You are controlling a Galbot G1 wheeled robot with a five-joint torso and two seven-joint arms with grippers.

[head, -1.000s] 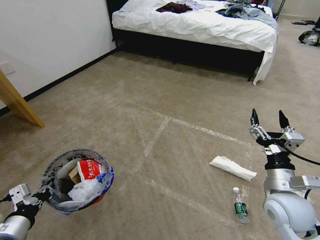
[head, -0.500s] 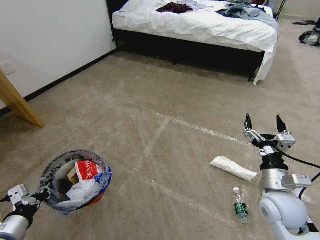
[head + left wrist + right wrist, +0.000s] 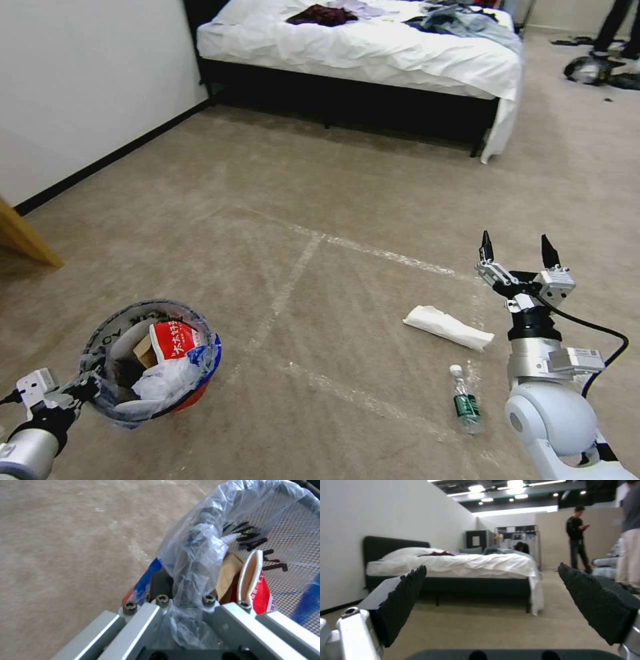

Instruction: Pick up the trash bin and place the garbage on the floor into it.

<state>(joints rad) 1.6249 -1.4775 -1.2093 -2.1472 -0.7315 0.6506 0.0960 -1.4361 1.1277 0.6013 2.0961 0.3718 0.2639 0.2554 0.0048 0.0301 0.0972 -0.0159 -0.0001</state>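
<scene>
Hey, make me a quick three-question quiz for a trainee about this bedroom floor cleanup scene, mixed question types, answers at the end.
1. True or false: the left gripper is shut on the rim of the trash bin.
2. Multiple choice: which litter lies nearest the robot's right arm base on the floor? A) the white paper wad B) the small plastic bottle C) a blue mask
3. Fill in: the fingers of the right gripper are ____ and hold nothing.

Key: 1 true, the wrist view shows it clamped on the bag-lined rim. 2 B. 3 open, raised above the carpet beyond the wad.
</scene>
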